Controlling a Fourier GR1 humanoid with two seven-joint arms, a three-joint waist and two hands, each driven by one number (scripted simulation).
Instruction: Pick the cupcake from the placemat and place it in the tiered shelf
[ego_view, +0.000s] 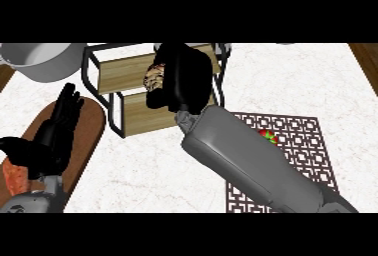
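R hand (179, 75) is over the shelf (129, 70) near the counter's far edge, fingers curled round the cupcake (153, 80), which peeks out at the hand's left side, above the upper board's middle; can't tell if it's touching wood yet. R forearm runs diagonally back from shelf to the placemat (303, 145) at the near right; a small red-green item (268, 136) sits on the mat by the arm. Cupcake is off the mat, so pick looks done; placing step underway, my read. Key relation: cupcake lies inside the R grip, directly over the shelf, so the next move likely needs only a short lowering & release. L hand (55, 130) rests open, fingers straight, on a brown board (88, 130) at the left edge; a grey pot (44, 60) is at the far left corner.
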